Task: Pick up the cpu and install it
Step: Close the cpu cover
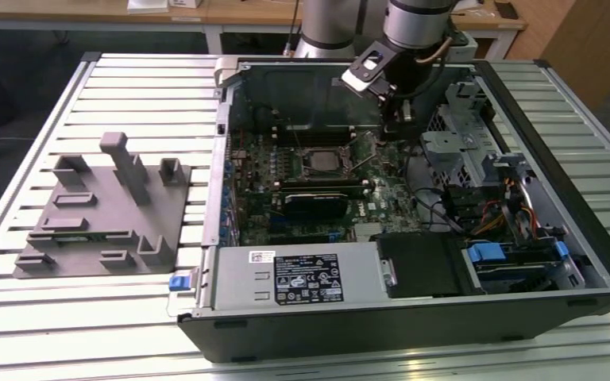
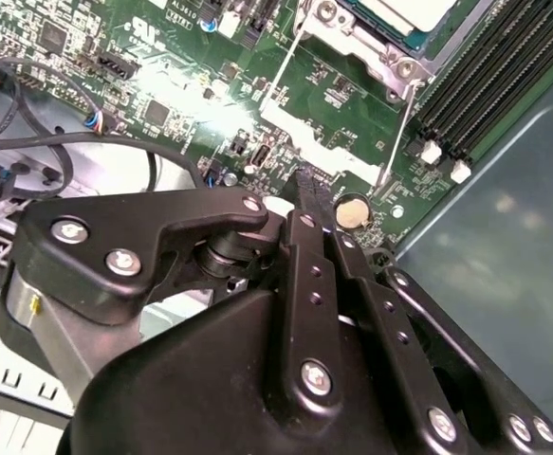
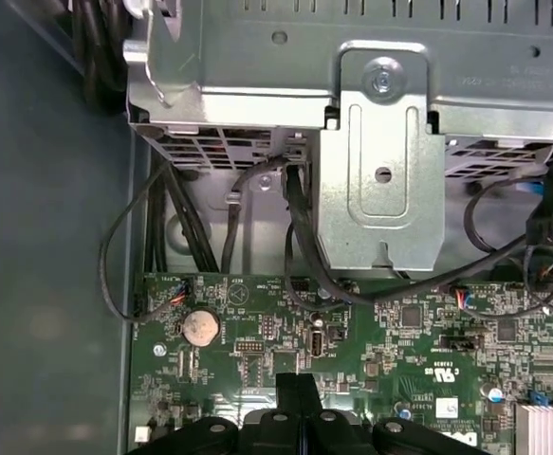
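The cpu (image 2: 404, 11), a pale silver-white square, lies inside the metal socket frame (image 2: 352, 43) on the green motherboard, cut off by the picture's edge in the second wrist view. My gripper (image 2: 310, 182) is shut with nothing between its black fingers, a short way off the socket and near a round coin battery (image 2: 352, 213). In the first wrist view the closed gripper (image 3: 296, 384) hovers over the board beside that battery (image 3: 200, 327). In the exterior view the gripper (image 1: 403, 119) hangs inside the open computer case, to the exterior view's right of the socket (image 1: 324, 163).
A grey fixture (image 1: 104, 206) with upright blocks stands on the slatted table at the exterior view's left. A metal drive cage (image 3: 380, 180) and black cables (image 3: 295, 246) crowd one side of the gripper. Memory slots (image 2: 485, 76) flank the socket. The power supply (image 1: 295, 278) lies along the case's near side in the exterior view.
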